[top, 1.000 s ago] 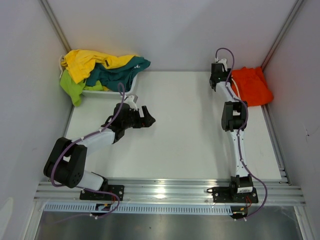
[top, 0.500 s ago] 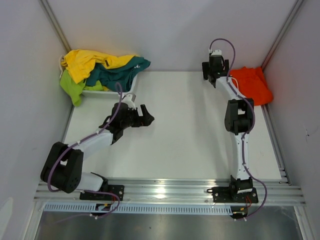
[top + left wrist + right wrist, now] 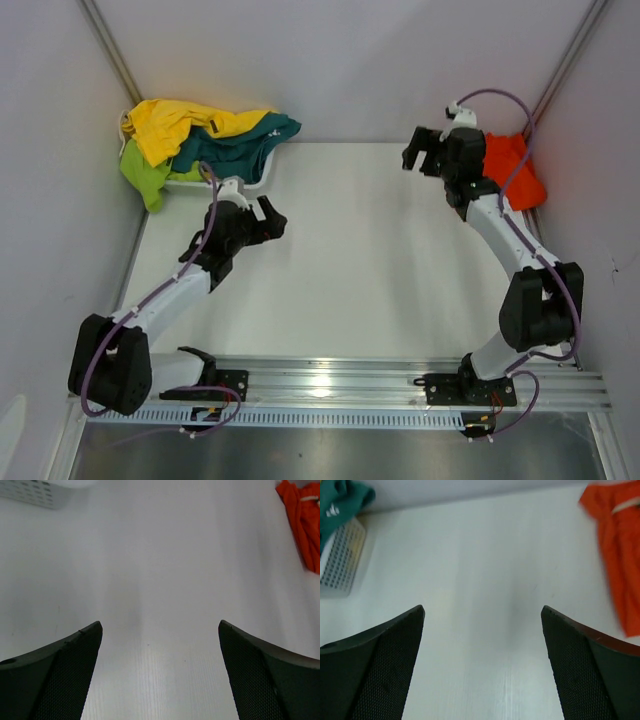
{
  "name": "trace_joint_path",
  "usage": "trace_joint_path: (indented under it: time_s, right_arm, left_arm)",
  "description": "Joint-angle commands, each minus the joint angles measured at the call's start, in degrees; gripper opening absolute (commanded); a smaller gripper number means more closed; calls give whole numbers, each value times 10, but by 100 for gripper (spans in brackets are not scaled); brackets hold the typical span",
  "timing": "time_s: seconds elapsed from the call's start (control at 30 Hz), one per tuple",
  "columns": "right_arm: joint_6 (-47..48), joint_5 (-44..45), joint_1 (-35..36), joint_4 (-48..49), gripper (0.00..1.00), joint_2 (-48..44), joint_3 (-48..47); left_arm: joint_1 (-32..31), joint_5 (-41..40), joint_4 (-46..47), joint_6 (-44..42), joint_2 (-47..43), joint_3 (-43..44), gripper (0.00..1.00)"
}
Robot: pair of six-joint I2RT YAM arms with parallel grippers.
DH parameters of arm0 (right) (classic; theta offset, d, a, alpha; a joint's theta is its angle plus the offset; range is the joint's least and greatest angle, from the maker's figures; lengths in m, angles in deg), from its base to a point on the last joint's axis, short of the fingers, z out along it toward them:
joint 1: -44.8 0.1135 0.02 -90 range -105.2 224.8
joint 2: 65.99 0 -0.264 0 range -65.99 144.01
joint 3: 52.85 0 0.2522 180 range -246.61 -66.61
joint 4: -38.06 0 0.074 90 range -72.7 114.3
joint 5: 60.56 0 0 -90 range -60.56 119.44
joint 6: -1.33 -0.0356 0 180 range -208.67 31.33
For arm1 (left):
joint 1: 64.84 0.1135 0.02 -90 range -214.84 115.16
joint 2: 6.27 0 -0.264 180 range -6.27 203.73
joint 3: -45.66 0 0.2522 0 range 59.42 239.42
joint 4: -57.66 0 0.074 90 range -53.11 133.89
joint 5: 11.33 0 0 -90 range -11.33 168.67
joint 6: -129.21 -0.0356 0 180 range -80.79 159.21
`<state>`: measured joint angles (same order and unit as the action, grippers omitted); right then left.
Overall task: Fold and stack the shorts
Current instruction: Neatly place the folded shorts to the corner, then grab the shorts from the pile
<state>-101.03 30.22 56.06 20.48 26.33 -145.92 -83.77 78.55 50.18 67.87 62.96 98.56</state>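
Note:
Folded orange shorts lie at the table's back right corner; they also show in the left wrist view and the right wrist view. Yellow shorts, teal shorts and lime-green shorts are heaped in the white basket at the back left. My right gripper hovers just left of the orange pair, open and empty. My left gripper hangs over bare table in front of the basket, open and empty.
The table is walled on the left, right and back. The basket's perforated wall shows at the left of the right wrist view and its corner at the top left of the left wrist view. An aluminium rail runs along the near edge.
The right arm has swung its elbow out toward the right wall, and its gripper has turned away from the orange shorts to face left. The left gripper has drawn back-left toward the basket.

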Motion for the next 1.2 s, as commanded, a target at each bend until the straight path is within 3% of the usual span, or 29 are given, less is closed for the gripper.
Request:
trace_joint_path:
  time_s: [0.0,0.2,0.37,0.53,0.73,0.93,1.17]
  right_arm:
    - [-75,-46,43,67,100,-36,108]
    - [-57,35,137,77,99,-82,186]
    - [-70,34,172,92,99,-115,224]
    - [-70,37,191,98,99,-126,246]
    - [-73,19,196,105,99,-122,253]
    - [-75,14,199,118,99,-132,267]
    - [-81,-1,199,128,100,-131,273]
  left_arm:
    - [35,-47,-52,27,19,89,99]
    - [122,-36,-100,67,78,219,99]
    - [217,-37,-130,126,154,318,99]
    - [282,-27,-67,190,197,334,99]
    - [303,-104,-94,220,231,371,99]
    - [324,-144,22,265,259,339,99]
    - [339,-177,69,259,352,416,95]
